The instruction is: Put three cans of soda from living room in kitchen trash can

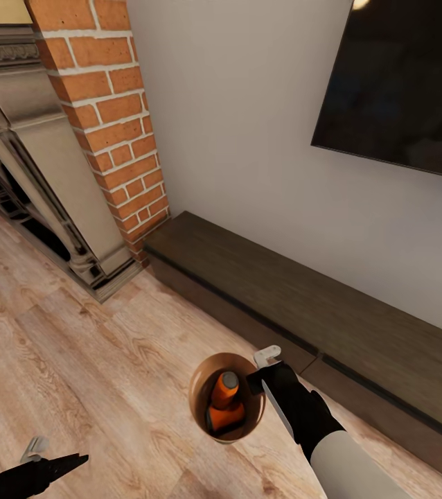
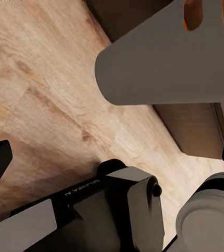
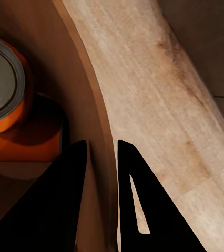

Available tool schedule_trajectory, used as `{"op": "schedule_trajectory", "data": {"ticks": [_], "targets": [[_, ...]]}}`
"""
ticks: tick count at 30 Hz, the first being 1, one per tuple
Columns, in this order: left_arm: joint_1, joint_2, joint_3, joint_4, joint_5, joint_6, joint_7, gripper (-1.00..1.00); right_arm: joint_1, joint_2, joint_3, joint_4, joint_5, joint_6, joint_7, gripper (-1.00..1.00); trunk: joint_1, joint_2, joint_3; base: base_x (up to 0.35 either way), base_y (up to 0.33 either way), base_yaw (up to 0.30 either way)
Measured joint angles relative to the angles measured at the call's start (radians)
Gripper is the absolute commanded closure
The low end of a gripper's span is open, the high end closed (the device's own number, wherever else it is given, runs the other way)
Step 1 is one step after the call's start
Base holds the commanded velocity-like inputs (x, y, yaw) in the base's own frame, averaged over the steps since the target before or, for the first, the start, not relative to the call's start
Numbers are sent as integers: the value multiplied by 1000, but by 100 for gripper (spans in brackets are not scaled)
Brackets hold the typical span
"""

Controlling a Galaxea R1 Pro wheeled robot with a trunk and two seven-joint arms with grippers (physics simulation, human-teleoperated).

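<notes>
**A:** Closest in: right gripper (image 3: pixel 102 157), clamped on the wall of the tash can (image 1: pixel 193 400). One finger inside the copper lining, the other outside.

**B:** Held off the wood floor (image 1: pixel 75 333), then?

**A:** Looks so. Seen from the left wrist as hanging clear of the boards. Just beside the low dark cabinet (image 1: pixel 318 305), below the black TV (image 1: pixel 401 83), with the brick fireplace (image 1: pixel 110 118) off to the left. So living room, not yet kitchen.

**B:** And the soda?

**A:** At least two inside. One can of soda (image 1: pixel 226 388) leaning nearly upright, a second can of soda (image 1: pixel 224 418) lying under it. Cannot tell about a third; hidden, if in there at all.

**B:** Left gripper (image 1: pixel 51 455)?

**A:** Low at the left, fingers apart, carrying nothing.

**B:** Worries from here?

**A:** Several. Pinched by one thin edge only, so probably prone to swinging or tipping on any sharp turn of the base. Could also slide out of the pinch under the weight of the cans. Once tilted far enough, likely to spill them back onto the floor. Close to the cabinet too: could clip its front edge when turning away. Worth going slowly, perhaps steadying the far side with the free hand.
</notes>
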Motion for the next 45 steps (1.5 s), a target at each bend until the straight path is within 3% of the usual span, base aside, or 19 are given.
{"op": "schedule_trajectory", "data": {"ticks": [45], "targets": [[0, -5, 0, 0, 2, 0, 29, -100, 7, 0, 1, 0, -3, 0, 0, 100, 0, 0, 74, 0, 0, 0]]}}
